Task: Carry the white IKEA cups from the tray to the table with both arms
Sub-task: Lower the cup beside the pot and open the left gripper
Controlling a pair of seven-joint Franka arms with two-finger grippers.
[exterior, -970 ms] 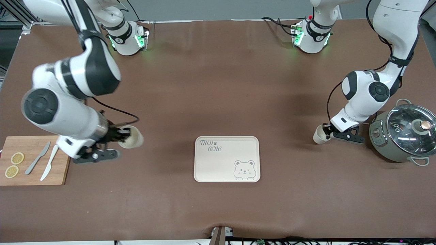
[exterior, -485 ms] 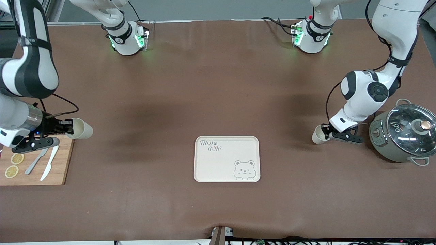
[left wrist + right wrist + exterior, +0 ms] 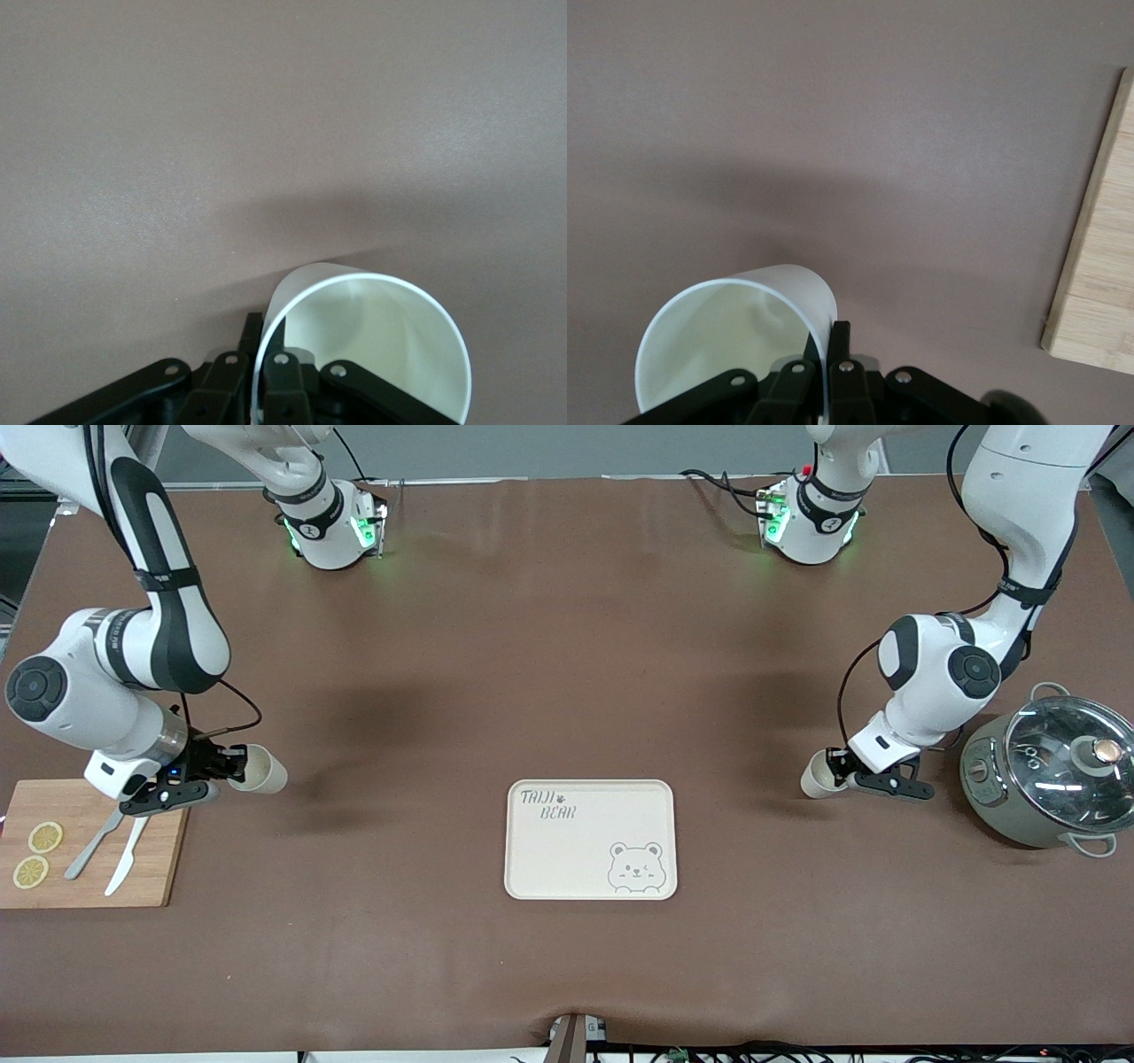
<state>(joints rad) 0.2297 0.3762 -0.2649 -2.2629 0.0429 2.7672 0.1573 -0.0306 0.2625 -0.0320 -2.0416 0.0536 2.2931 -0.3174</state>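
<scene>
The word "TAIJI" and a second, hard-to-read word are printed in outlined capital letters, on two lines, in one corner of a cream tray (image 3: 567, 859) lying on the tabletop. A small paw print is set beside "TAIJI". No other lettering, brand or number can be read anywhere.

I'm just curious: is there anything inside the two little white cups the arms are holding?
Both look empty. The left gripper's cup shows only bare cream wall inside, as does the right gripper's cup. The gripper fingers hide part of each cup's bottom, so that part cannot be checked.
</scene>
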